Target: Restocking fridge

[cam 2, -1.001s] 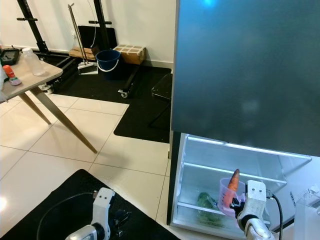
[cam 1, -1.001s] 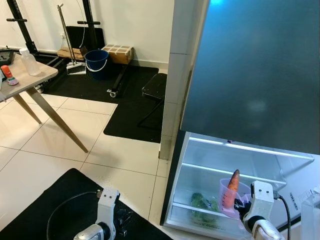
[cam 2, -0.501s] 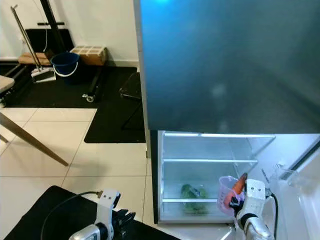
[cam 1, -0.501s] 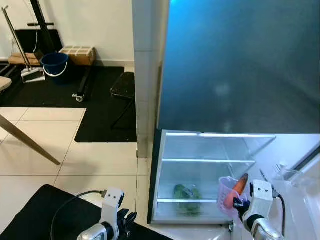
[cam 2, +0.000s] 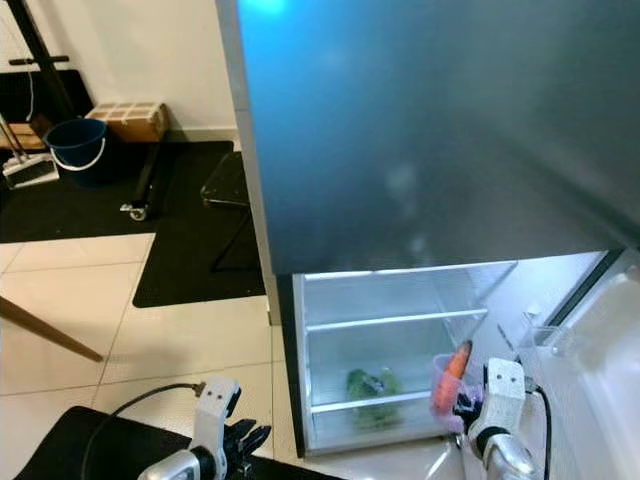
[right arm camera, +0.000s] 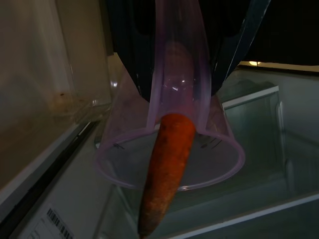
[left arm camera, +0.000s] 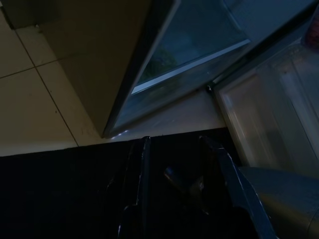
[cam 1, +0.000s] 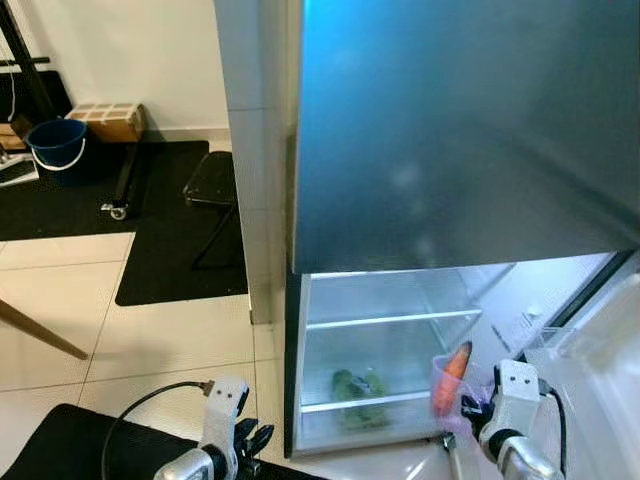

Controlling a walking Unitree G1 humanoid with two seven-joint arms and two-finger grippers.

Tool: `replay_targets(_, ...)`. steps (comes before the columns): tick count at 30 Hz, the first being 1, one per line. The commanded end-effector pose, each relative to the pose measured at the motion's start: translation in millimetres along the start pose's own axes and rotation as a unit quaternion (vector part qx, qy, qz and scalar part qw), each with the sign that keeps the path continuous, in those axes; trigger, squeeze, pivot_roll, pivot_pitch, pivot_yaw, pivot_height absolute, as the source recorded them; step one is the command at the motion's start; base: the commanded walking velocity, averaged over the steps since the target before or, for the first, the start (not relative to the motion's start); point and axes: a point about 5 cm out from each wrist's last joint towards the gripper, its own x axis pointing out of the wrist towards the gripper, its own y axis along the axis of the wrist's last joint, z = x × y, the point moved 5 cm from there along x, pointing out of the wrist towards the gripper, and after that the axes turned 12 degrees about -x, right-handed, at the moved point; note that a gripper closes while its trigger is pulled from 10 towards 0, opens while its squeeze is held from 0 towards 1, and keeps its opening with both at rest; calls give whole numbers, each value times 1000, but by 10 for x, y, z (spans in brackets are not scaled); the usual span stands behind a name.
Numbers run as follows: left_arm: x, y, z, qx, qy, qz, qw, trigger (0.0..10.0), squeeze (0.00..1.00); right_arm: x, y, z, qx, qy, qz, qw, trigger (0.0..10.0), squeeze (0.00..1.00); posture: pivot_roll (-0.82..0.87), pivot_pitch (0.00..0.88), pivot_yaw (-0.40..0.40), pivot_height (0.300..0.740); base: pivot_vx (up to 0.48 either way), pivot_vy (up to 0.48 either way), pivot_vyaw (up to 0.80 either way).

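Note:
The fridge's lower compartment [cam 1: 385, 335] stands open and lit, with glass shelves; a bunch of green vegetables [cam 1: 355, 385] lies on the low shelf. My right gripper [right arm camera: 182, 55] is shut on a clear purple cup [cam 1: 441, 382] that holds an orange carrot [cam 1: 454, 366], its tip poking out of the cup's mouth. The cup hangs just before the compartment's right front corner. My left gripper [left arm camera: 177, 149] is low over a black floor mat [cam 1: 60, 450], left of the fridge, open with nothing between its fingers.
The open fridge door [cam 1: 600, 350] with clear bins swings out on the right. The dark upper door [cam 1: 460, 130] looms above. On the far left are a blue bucket [cam 1: 57, 140], a cardboard box [cam 1: 108, 118], a black stool [cam 1: 212, 180] and a wooden table leg [cam 1: 30, 330].
The whole view has swung to the right, so the tabletop has left the picture and the fridge now sits in the middle. The right gripper still holds the cup with the carrot.

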Motion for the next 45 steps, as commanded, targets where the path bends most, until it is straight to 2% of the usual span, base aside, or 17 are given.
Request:
replay_targets(1,1,-68,35,2,-6,-10,1000,10000,0,5,37,26,-3,-3,6,1000,10000,0,51,0,-9,740,0,0,0)
replay_targets(10,4,-84,42,3,-6,-14,1000,10000,0,8,32,-13,-5,4,6,1000,10000,0,50,0,-10,740,0,0,0)
replay_targets(22,-2,-116,49,4,-7,-19,1000,10000,0,-4,18,34,-1,-5,4,1000,10000,0,51,0,-12,740,0,0,-788)
replay_targets(29,-1,-128,59,5,-9,-21,1000,10000,0,2,39,32,-3,-5,8,1000,10000,0,50,0,-11,740,0,0,-58)
replay_targets(45,27,-123,107,7,-17,-20,1000,10000,0,15,42,-195,-7,48,16,999,10000,0,49,0,-14,740,0,0,0)
